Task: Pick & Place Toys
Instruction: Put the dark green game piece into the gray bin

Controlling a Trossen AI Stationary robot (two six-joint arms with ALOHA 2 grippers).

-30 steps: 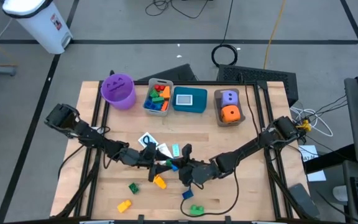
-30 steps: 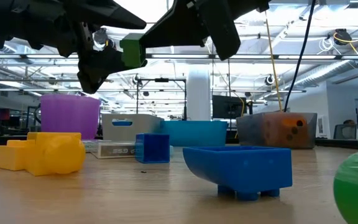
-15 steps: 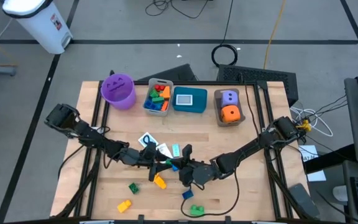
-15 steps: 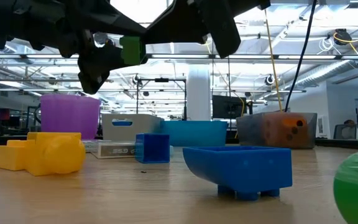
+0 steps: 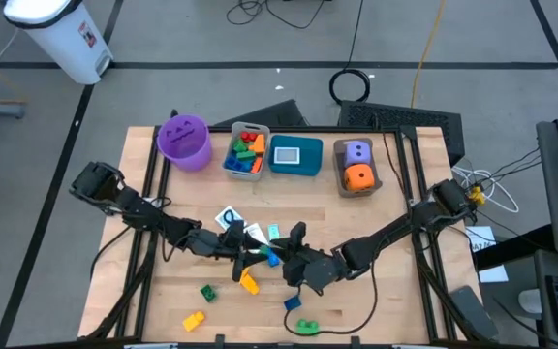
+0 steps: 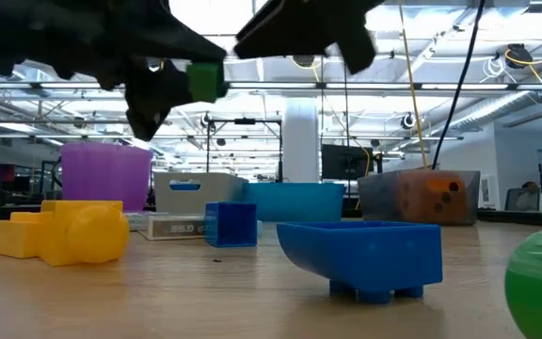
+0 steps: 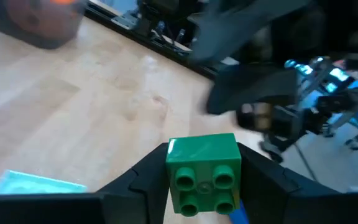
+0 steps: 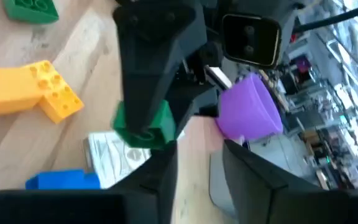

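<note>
While the left gripper (image 7: 202, 186) stays clamped on the small green plastic brick (image 7: 204, 173), the right gripper (image 8: 194, 171) has opened and drawn back. The handover above the tabletop (image 5: 395, 301) looks finished.

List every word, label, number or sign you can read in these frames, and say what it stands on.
No text is legible at this moment.
White container on the floor beyond the table: a red label, too small to read.
White cards on the table between the arms: dark print, too small from above and too blurred in the low and right wrist views.
Bins and bucket: no lettering visible.
</note>
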